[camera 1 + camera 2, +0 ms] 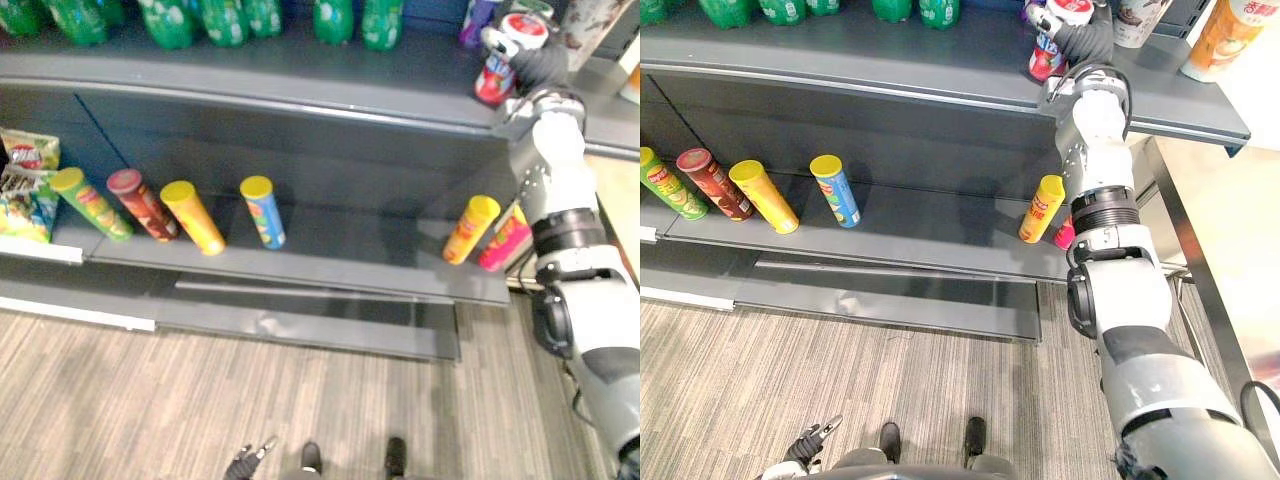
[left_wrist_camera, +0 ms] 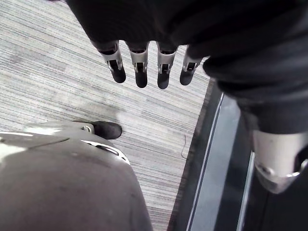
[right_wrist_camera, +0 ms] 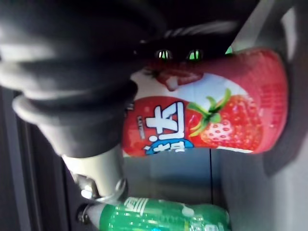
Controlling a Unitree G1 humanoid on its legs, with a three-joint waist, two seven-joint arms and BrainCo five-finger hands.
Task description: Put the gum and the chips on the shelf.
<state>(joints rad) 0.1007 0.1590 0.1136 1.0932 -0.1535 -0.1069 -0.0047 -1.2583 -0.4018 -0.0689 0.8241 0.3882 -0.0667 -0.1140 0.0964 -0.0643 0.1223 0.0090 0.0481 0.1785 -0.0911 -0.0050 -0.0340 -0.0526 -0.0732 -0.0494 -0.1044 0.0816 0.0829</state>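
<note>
Low over the wood-grain floor (image 1: 150,400), the left hand (image 2: 140,71) hangs with its fingers straight and slightly spread, holding nothing. Up at the right end of the top shelf (image 1: 300,80), the right hand (image 1: 540,65) is on the gum canister (image 3: 226,115), a red tub with a strawberry print and a white lid. The fingers seem to be curled round it, though the dark cover hides most of them. The canister tilts, with its base at the shelf's front edge; whether it rests there I cannot tell. Green bottles (image 1: 225,20) stand in a row further left on that shelf. On the middle shelf (image 1: 340,250) below the hand, an orange chip tube (image 1: 470,230) with a yellow lid leans just beside a pink tube (image 1: 503,245). Well apart to the left lean a green tube (image 1: 90,203), a red tube (image 1: 143,205), a yellow tube (image 1: 193,217) and a blue tube (image 1: 264,212), with snack bags (image 1: 25,195) at the far end
</note>
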